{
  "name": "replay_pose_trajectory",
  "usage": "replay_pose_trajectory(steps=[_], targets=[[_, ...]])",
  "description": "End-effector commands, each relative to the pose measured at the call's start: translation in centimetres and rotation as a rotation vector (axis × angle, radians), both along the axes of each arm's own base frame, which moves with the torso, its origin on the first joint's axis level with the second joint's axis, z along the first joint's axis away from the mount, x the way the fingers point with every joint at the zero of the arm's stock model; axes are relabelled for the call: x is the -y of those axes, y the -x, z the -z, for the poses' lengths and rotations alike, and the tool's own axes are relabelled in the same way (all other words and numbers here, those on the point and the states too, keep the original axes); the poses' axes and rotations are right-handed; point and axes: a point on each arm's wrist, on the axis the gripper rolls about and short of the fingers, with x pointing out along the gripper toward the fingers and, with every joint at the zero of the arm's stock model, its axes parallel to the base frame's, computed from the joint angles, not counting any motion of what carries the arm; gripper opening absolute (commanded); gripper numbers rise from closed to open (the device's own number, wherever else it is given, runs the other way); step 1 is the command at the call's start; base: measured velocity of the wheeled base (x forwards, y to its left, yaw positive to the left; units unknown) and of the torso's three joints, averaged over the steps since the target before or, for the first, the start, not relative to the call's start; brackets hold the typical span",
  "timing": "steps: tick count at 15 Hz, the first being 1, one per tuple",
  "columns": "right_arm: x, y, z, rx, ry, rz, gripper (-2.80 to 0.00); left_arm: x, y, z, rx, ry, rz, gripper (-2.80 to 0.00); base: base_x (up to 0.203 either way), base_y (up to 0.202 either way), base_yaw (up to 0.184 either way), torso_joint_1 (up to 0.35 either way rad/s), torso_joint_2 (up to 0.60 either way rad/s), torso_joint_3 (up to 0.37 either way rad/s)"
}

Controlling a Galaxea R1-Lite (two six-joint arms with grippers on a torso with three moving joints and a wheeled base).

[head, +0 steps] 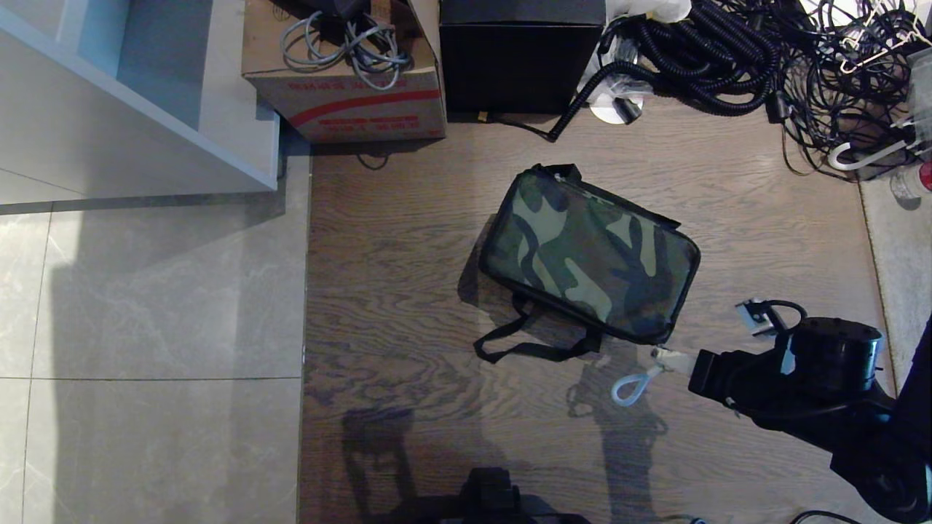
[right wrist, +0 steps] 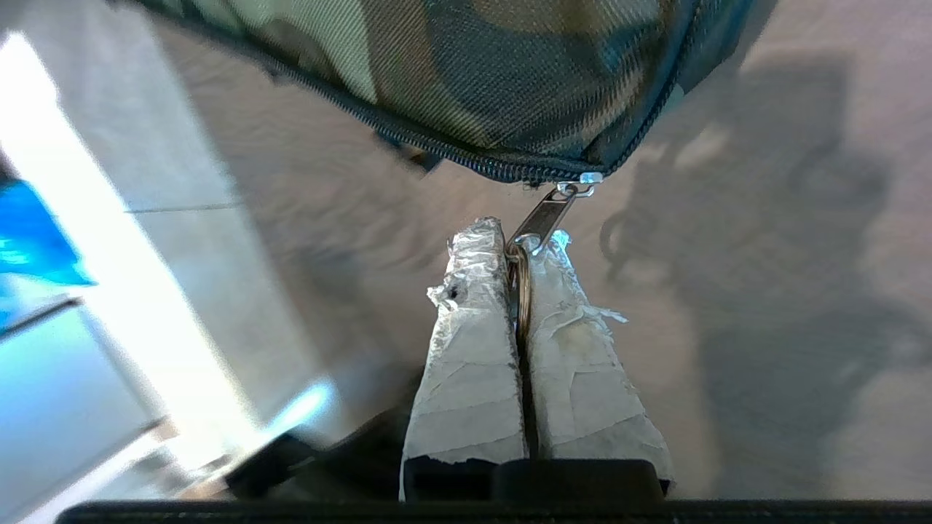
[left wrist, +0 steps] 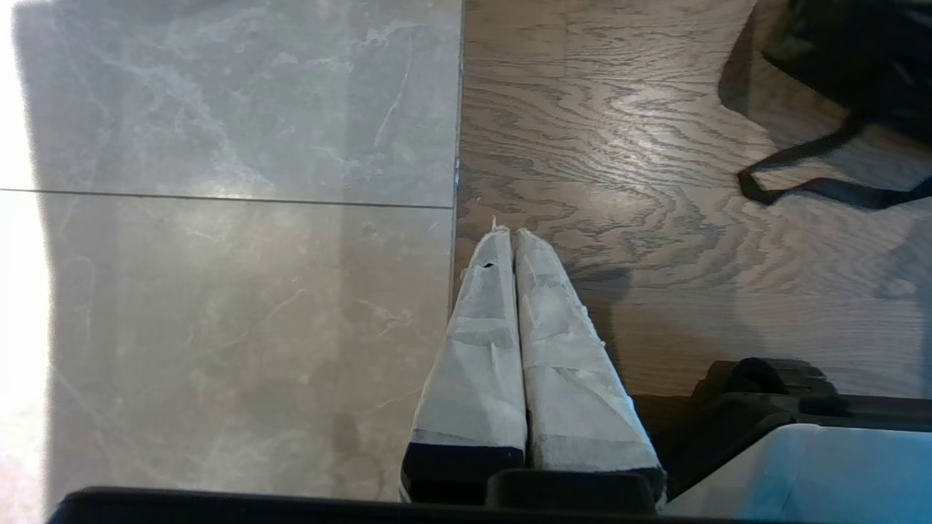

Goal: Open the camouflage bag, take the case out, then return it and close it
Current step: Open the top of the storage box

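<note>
The camouflage bag (head: 590,255) lies flat on the brown wood-grain floor (head: 408,291), a boxy soft case of woven fabric with a green, tan and dark blotched top, black piping round its rounded corners and a black webbing strap (head: 535,349) looping loosely out on the boards on the robot's side. Its lid is down and the black toothed zipper (right wrist: 466,156) runs closed along the edge. The right gripper (right wrist: 513,244) sits just off the bag's near right corner, its two tapered fingers (right wrist: 466,349) wrapped in wrinkled whitish tape and pressed together on a thin metal ring (right wrist: 520,291) that hangs from the flat metal zipper pull (right wrist: 542,215); the pull stretches from the slider at the corner to the fingertips. In the head view a pale loop (head: 630,386) dangles below that gripper. The left gripper (left wrist: 506,236) hangs apart from the bag over the seam between wood and smooth grey marbled tile (left wrist: 233,218), its taped fingers closed flat against each other, holding nothing
</note>
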Motion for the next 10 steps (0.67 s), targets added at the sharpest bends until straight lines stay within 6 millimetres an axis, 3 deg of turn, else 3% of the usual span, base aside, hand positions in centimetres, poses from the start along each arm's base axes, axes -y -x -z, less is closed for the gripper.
replay_pose_trajectory(steps=[1,7,10], targets=[[-0.3,-0.1,0.0,0.009,0.002,0.009,-2.80,0.0,0.0,0.0,0.001,0.001,0.000,-2.80,0.000,0.000,0.000,0.000,0.00,0.000],[2.7,-0.9,2.4,0.069,0.257,0.043,-2.80,0.0,0.0,0.0,0.001,0.001,0.000,-2.80,0.000,0.000,0.000,0.000,0.00,0.000],[4.3,-1.4,2.1,0.120,0.339,0.072,-2.80,0.0,0.0,0.0,0.001,0.001,0.000,-2.80,0.000,0.000,0.000,0.000,0.00,0.000]])
